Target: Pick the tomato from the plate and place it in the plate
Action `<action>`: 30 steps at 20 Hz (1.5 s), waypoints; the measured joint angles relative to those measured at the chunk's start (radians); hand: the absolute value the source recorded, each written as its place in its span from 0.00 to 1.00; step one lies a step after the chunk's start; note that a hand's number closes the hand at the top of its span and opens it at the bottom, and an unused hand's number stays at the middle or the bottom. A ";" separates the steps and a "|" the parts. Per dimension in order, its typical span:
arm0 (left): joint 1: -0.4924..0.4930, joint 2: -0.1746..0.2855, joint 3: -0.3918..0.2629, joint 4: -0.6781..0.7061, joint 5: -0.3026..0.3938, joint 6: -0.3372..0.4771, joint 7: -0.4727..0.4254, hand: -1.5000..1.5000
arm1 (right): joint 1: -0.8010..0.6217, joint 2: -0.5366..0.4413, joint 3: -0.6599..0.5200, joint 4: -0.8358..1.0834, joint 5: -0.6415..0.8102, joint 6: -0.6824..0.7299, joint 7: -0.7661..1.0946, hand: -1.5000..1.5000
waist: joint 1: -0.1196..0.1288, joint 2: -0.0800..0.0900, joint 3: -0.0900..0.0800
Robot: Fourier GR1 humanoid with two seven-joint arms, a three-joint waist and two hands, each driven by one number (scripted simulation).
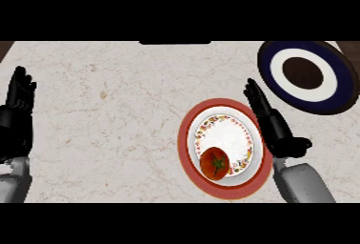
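Head view: nothing done yet. Tomato (215, 164) sits on the near side of the red-rimmed plate (186, 143), toward the desk (105, 119) near edge. Right hand (271, 124) straight-fingered, holding nothing, just beside that plate's right rim. Blue plate (346, 81) at far right corner, short bare lane between plates. Left hand (17, 102) rests wide by left edge.

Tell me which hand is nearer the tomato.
Right. The right hand lies just right of the tomato, beside its plate; the left hand rests open far to its left.
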 measured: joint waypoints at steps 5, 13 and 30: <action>0.037 -0.057 -0.063 0.056 0.003 -0.025 0.048 0.50 | -0.007 0.010 0.035 -0.093 -0.117 0.168 0.015 1.00 | 0.002 -0.025 0.004; 0.110 -0.128 -0.136 0.115 0.034 -0.062 0.110 0.50 | 0.013 -0.130 0.045 -0.179 0.204 0.020 -0.172 1.00 | -0.027 -0.043 0.001; 0.107 -0.173 -0.167 0.135 0.023 -0.089 0.134 0.50 | 0.130 -0.187 0.111 -0.112 0.343 0.105 -0.450 0.00 | 0.008 -0.035 0.005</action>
